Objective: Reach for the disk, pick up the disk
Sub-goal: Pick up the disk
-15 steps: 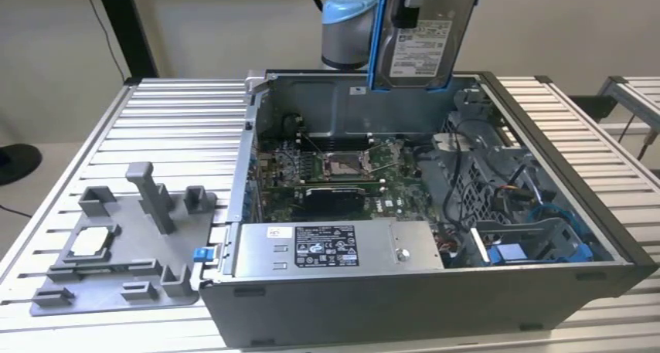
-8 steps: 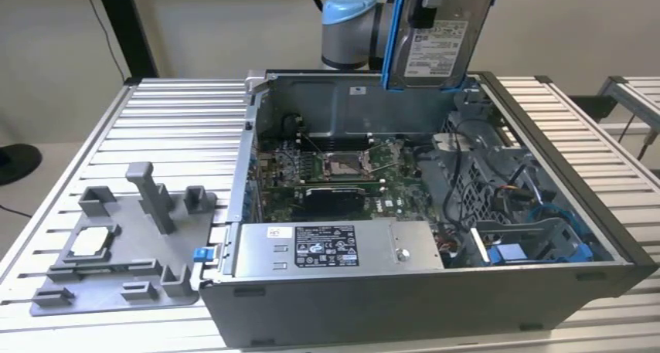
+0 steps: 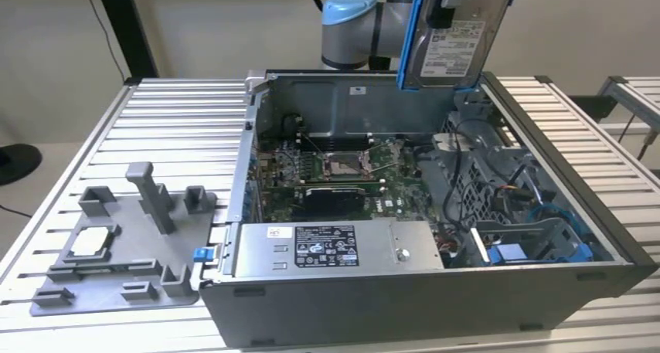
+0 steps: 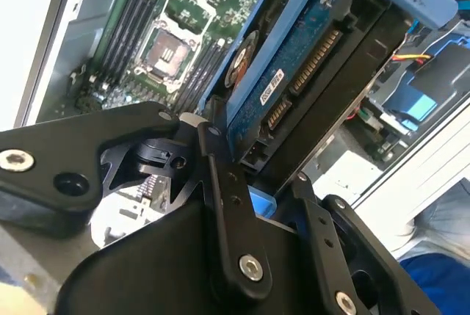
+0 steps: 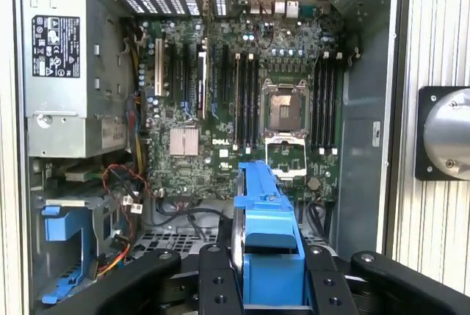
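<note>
Above the open computer case (image 3: 413,310) in the exterior view, the disk (image 3: 459,36) hangs upright. In the second wrist view the fingers (image 4: 220,183) of the gripper (image 4: 257,157) clamp its blue bracket. The first wrist view puts it over the motherboard (image 5: 220,109), so we judge the pick-up done, and any further move calls for a firm hold.

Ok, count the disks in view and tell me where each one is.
1. The disk, in its blue bracket, is held by the fingers above the open computer case. The case's blue bays may hide more.

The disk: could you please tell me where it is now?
In the exterior view, the disk hangs upright above the computer case, toward the view's right, held by the gripper.
</note>
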Available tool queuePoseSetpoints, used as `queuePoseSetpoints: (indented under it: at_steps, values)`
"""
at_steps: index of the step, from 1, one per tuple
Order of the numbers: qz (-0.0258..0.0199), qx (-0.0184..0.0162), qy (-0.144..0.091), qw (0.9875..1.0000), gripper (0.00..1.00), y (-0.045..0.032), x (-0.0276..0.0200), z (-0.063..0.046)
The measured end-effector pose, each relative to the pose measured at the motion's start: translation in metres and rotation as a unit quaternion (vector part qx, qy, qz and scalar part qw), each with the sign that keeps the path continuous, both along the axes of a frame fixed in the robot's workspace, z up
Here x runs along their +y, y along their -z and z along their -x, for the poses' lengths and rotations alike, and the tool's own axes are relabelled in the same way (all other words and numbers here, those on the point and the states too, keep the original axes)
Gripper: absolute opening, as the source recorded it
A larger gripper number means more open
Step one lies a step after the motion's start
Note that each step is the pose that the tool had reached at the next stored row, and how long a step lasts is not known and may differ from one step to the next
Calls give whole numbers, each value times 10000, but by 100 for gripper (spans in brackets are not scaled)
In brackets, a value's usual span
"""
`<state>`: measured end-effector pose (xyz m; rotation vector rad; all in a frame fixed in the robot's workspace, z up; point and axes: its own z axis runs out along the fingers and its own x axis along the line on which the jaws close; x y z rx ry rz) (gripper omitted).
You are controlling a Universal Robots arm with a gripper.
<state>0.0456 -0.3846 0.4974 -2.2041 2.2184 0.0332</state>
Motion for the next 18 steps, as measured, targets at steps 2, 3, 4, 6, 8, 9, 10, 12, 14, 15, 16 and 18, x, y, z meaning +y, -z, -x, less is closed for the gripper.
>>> queuePoseSetpoints:
  at_steps: [2,3,4,6,8,9,10,12,14,15,16,18]
  values:
    - [0,0,0,10000,0,0,0,-44]
    - [0,0,0,10000,0,0,0,-65]
    - [0,0,0,10000,0,0,0,-86]
    - [0,0,0,10000,0,0,0,-120]
    - [0,0,0,10000,0,0,0,-145]
    - [0,0,0,10000,0,0,0,-156]
    - [0,0,0,10000,0,0,0,-171]
    - [0,0,0,10000,0,0,0,-203]
    - [0,0,0,10000,0,0,0,-234]
    - [0,0,0,10000,0,0,0,-243]
    - [0,0,0,10000,0,0,0,-254]
    - [-1,0,7,10000,0,1,0,-278]
